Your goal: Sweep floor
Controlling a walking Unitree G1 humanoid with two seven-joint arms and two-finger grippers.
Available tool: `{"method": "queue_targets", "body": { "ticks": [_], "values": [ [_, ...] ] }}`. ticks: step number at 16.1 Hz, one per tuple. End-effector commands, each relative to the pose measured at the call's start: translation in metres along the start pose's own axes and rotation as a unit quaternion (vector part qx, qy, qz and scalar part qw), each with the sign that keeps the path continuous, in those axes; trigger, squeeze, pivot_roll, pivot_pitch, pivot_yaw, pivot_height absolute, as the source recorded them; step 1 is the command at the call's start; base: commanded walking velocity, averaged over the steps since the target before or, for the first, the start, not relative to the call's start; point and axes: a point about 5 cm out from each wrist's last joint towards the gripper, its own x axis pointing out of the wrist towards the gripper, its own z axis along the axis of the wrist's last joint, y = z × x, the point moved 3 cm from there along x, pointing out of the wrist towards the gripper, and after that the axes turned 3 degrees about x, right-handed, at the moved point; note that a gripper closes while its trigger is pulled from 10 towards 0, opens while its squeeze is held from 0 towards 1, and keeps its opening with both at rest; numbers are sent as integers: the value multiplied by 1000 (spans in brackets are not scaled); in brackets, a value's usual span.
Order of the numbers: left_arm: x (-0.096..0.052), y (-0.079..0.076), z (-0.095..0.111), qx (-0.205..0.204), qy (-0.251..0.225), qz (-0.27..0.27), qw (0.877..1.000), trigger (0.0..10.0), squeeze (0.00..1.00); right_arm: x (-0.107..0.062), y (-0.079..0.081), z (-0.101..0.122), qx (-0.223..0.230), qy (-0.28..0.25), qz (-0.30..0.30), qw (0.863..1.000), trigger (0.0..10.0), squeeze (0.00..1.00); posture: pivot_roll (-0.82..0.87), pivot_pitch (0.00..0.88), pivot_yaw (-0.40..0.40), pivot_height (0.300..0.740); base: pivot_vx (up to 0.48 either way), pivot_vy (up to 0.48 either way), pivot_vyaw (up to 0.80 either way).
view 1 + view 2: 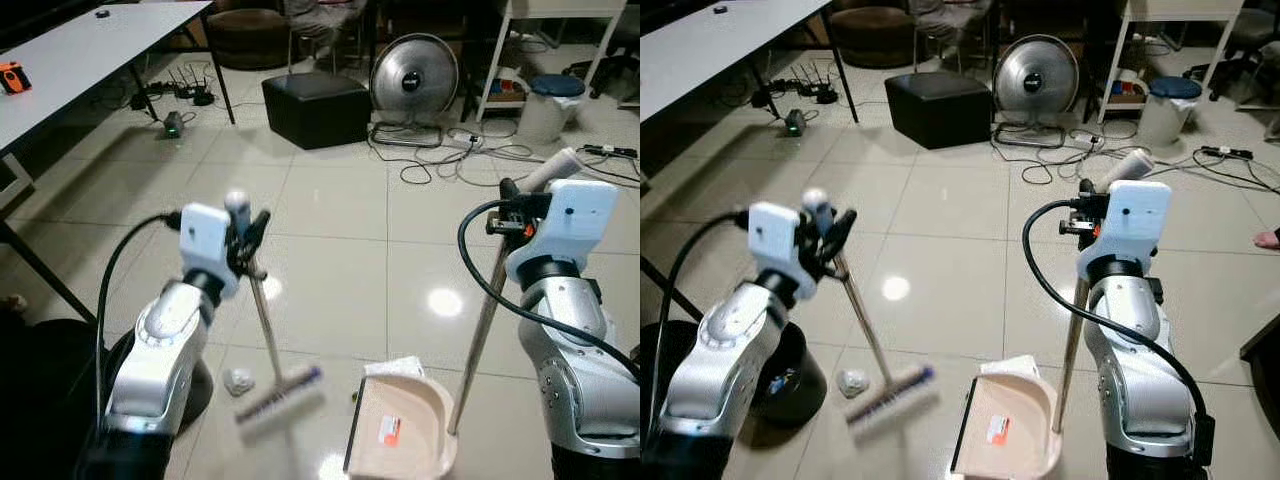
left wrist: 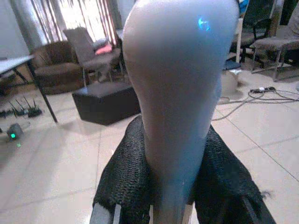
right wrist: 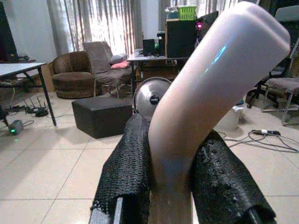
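My left gripper [image 1: 243, 238] is shut on the grey handle of a small broom [image 1: 268, 330]. The broom's brush head [image 1: 279, 396] is just above the tiled floor. A crumpled white scrap [image 1: 238, 380] lies just left of the brush. My right gripper [image 1: 512, 205] is shut on the upright pole of a beige dustpan [image 1: 402, 425], which stands on the floor right of the brush with a white scrap at its back rim. In the wrist views, black fingers [image 2: 124, 179] clamp the broom handle [image 2: 175, 88] and black fingers [image 3: 128, 170] clamp the dustpan handle [image 3: 196, 102].
A black ottoman [image 1: 315, 107], a floor fan [image 1: 413, 74] and loose cables [image 1: 455, 150] lie ahead. A white table [image 1: 80, 50] stands at the left, a white bin [image 1: 548, 105] at the right. A dark bin [image 1: 790, 380] sits by my left side.
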Motion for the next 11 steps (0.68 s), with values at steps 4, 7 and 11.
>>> {"method": "queue_targets", "body": {
  "ticks": [4,7,11],
  "values": [
    [9,1,13,3,-29,16,999,10000,0,-2,14,15,-9,-34,26,999,10000,0,-140,0,81,740,0,0,108],
    [13,-1,18,6,-40,24,999,10000,0,-2,19,12,-16,-31,37,999,10000,0,-128,0,74,740,0,162,800],
    [14,-1,19,3,-40,20,999,10000,0,-1,15,9,-21,-27,21,999,10000,0,-126,0,82,740,0,123,0]
  ]
}}
